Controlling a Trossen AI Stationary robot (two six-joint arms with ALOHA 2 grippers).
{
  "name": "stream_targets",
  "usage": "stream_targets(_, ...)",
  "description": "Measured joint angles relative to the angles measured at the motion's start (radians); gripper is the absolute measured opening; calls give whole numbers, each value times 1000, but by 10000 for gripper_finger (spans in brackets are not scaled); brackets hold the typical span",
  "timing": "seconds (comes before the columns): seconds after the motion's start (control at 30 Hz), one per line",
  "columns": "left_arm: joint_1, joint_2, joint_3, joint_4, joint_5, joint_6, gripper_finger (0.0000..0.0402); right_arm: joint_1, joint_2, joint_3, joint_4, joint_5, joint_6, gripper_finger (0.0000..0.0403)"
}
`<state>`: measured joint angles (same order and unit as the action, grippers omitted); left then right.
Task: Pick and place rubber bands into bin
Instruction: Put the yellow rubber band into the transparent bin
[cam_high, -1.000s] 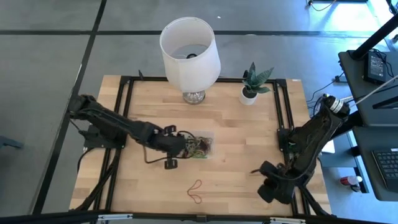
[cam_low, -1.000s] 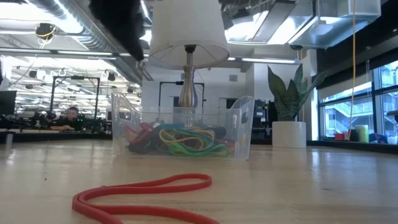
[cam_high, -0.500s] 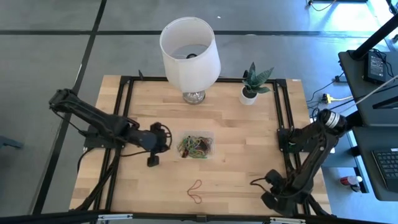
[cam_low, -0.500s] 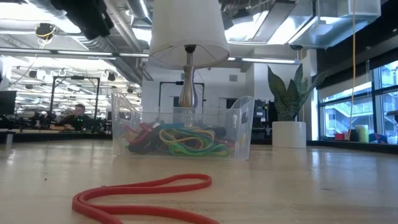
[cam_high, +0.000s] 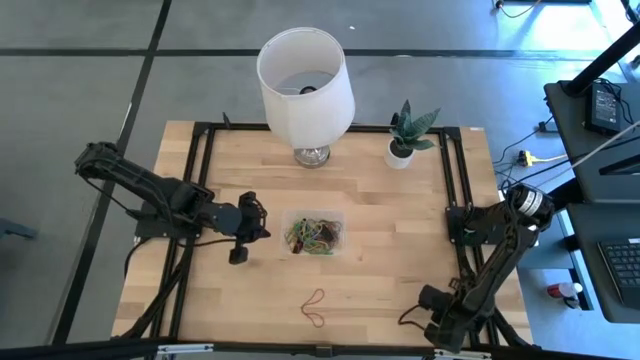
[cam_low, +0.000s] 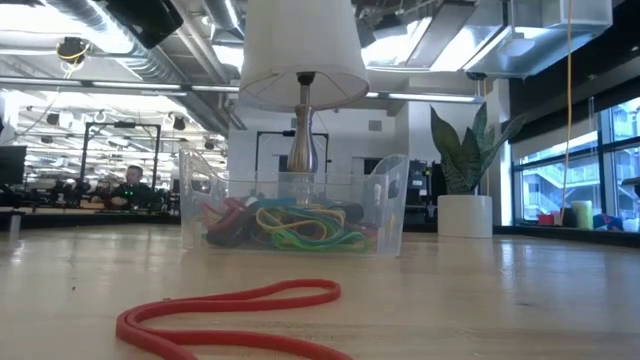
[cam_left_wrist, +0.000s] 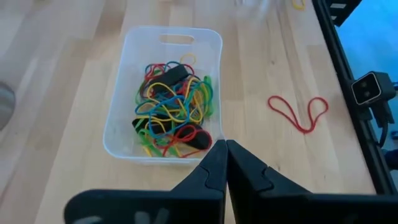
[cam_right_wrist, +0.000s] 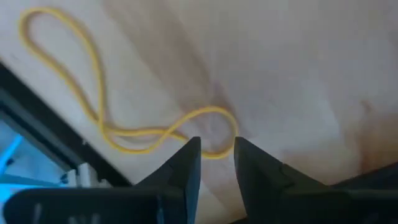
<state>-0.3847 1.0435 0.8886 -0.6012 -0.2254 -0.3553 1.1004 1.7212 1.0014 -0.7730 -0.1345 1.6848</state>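
We're going after a stray yellow rubber band (cam_right_wrist: 124, 134) at the table's near right edge: our right gripper (cam_right_wrist: 216, 155) is hovering slightly parted over its loop. The left gripper (cam_left_wrist: 225, 163), pinched empty, is waiting beside the clear bin (cam_high: 314, 232). Next up, probably descend and pinch.

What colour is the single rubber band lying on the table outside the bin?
Red rubber band; clearest in the left wrist view.
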Motion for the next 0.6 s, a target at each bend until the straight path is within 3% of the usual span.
stream_targets(0.4, 0, 1, 0, 0, -18, -51, 2, 1, -1, -37, -27, 11, -120, 99)
stream_targets(0.6, 0, 1, 0, 1, -19, -80, 1, 0, -5, -84, 67, 7, -119, 99)
